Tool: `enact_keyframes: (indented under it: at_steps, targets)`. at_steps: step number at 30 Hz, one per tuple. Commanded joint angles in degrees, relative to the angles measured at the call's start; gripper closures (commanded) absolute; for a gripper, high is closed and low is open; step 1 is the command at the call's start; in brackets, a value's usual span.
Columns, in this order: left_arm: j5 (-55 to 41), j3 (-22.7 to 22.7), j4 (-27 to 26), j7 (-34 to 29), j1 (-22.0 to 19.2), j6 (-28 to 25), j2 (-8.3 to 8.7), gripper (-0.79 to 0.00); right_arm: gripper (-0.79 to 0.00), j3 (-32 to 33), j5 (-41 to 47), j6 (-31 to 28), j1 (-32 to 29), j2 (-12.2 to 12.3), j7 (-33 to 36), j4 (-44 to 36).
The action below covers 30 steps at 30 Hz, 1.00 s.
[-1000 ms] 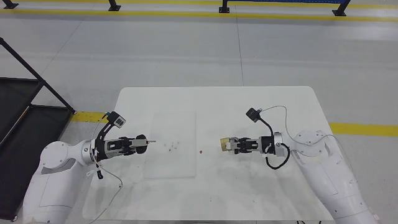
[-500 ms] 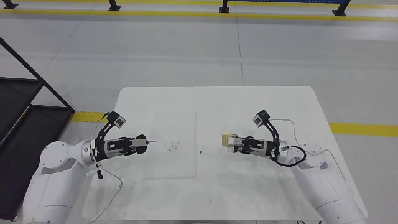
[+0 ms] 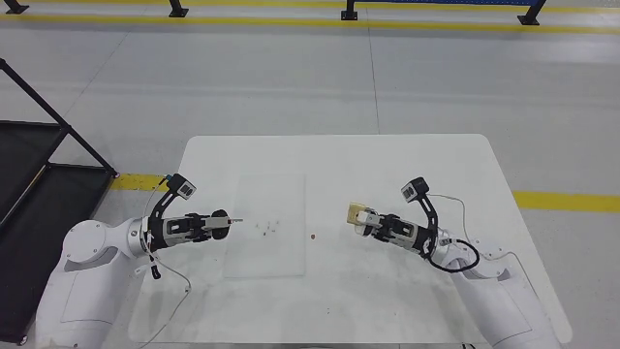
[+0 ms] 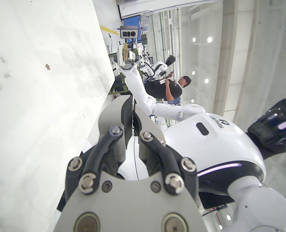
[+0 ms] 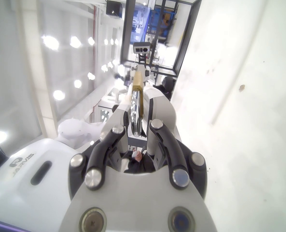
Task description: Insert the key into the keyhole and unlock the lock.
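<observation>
There is one table [image 3: 407, 165], one lock [image 3: 355, 215], one key [image 3: 231, 221] and two arms, each with a gripper. A single clear sheet [image 3: 271, 252] lies flat on the left half of the table, with a few dark specks [image 3: 267, 225] on it and one reddish speck [image 3: 312, 237] just off its right edge. The left arm lies low over the left side of the table, its forearm level and its left gripper [image 3: 223, 222] pointing across at the other arm. Its fingers [image 4: 126, 115] are pressed together, and the key shows in the top view as a thin pale tip sticking out past them, above the sheet. The right arm reaches in from the near right corner, forearm angled slightly away from the robot, with the right gripper [image 3: 366, 220] held above the middle of the table. Its fingers [image 5: 151, 108] pinch the lock by its shiny shackle [image 5: 135, 112], so the brass body [image 5: 137, 80] juts out toward the left gripper, clear of the tabletop. The two grippers face each other, well apart.
</observation>
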Motion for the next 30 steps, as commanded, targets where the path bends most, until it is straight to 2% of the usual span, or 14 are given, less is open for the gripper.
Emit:
enact_keyframes:
  at_steps: [1, 22, 30]
  targets:
    - [0.00, 0.00, 0.00, 0.00, 0.00, 0.00, 0.00, 0.000, 0.000, -0.02, 0.01, 0.00, 0.04, -0.01, 0.03, 0.05]
    - [0.00, 0.00, 0.00, 0.00, 0.00, 0.00, 0.00, 0.000, 0.000, -0.02, 0.01, 0.00, 0.04, -0.01, 0.03, 0.05]
    - [-1.14, 6.25, -3.82, 2.83, 1.96, -1.36, -0.63, 0.000, 0.000, -0.02, 0.01, 0.00, 0.04, -0.01, 0.03, 0.05]
